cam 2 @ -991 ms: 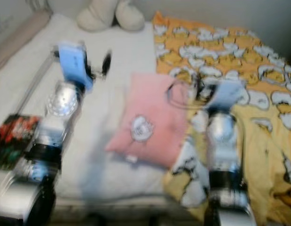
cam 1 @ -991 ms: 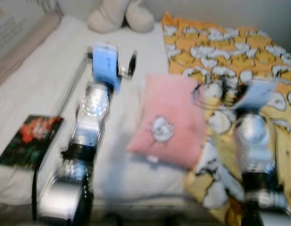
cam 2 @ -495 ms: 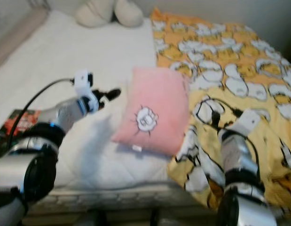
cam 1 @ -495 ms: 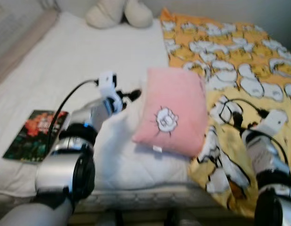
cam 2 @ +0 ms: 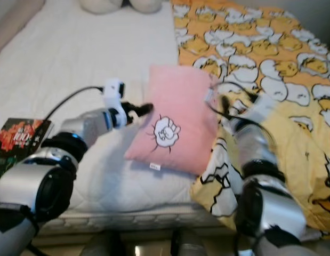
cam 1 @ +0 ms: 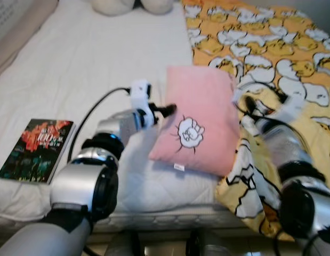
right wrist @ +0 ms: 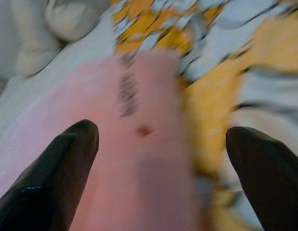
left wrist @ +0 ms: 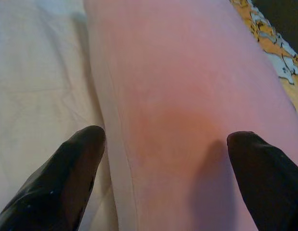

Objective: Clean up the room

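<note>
Both arms have come lower and closer to the pillow (cam 1: 199,125) since the earlier frames, where they stood higher over the bed. Now the left pincer (cam 1: 166,110) is at the pillow's left edge, and in its wrist view its two fingers (left wrist: 67,178) are spread wide with the pink edge between them, not yet pinching it. The right pincer (right wrist: 153,178) is at the pillow's right edge; its fingers are also spread apart, with pink fabric and the blanket (cam 1: 271,48) ahead of them.

The pillow lies in the middle of the bed (cam 1: 101,58), tilted, half on the white sheet and half on the yellow blanket with the cartoon print. I judge that the step in hand is to take the pillow from both sides. The next move calls for both pincers to press inward together and then lift evenly, because soft fabric can slip out.

A book (cam 1: 37,151) lies flat on the sheet near the left edge, well apart from the pillow. A pale plush toy (cam 1: 130,5) sits at the head of the bed.
</note>
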You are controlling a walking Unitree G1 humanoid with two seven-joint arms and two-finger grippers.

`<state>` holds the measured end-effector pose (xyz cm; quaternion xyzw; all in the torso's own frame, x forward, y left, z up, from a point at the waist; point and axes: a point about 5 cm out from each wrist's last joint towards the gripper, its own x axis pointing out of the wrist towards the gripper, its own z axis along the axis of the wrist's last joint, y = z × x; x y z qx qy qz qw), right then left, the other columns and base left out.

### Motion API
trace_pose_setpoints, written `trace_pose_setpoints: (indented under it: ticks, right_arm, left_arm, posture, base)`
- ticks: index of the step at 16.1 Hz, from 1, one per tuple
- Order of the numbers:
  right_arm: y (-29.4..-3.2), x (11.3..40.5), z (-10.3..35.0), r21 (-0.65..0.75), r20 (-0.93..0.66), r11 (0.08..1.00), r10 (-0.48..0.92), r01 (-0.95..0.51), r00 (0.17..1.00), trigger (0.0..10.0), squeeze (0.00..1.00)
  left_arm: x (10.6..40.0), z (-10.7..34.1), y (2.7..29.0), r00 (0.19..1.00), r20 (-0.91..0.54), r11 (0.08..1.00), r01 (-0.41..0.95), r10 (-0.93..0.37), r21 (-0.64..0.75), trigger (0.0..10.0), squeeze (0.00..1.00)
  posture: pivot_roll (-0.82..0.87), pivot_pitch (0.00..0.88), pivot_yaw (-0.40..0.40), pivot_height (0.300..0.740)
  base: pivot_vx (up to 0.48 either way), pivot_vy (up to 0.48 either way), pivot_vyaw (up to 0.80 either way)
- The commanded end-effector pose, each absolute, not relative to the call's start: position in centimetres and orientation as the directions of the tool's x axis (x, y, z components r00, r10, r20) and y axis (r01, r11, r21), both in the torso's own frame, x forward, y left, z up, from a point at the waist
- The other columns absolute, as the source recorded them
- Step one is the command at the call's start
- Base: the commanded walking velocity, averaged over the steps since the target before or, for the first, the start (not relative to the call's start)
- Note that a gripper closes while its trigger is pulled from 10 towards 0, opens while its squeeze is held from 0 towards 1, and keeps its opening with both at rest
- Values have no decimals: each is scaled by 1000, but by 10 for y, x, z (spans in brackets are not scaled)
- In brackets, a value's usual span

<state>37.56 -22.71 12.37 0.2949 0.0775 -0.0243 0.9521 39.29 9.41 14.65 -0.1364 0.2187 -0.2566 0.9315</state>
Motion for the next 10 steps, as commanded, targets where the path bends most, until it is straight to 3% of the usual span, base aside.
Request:
trace_pose_setpoints:
  ticks: [1, 4, 6, 10]
  right_arm:
    - [-218, 374, 115, 593, -185, 802, 50, 72, 981, 10000, 0]
    - [-191, 378, 111, 634, -196, 773, 136, 20, 971, 10000, 0]
    - [-187, 375, 103, 680, -219, 731, 132, 54, 967, 10000, 0]
    - [-193, 370, 95, 668, -248, 739, 114, 85, 962, 10000, 0]
  left_arm:
    - [394, 151, 94, 761, -334, 822, 445, -556, -354, 10000, 0]
    - [394, 155, 86, 742, -295, 782, 472, -602, -407, 10000, 0]
    - [392, 159, 74, 704, -262, 732, 523, -660, -437, 10000, 0]
    - [383, 153, 51, 635, -258, 672, 587, -728, -452, 10000, 0]
  posture:
    - [-134, 174, -23, 697]
    - [-116, 187, -31, 697]
    - [-103, 195, -38, 697]
    - [-111, 201, -43, 697]
  base:
    - [0, 0, 0]
    - [0, 0, 0]
    - [0, 0, 0]
    - [0, 0, 0]
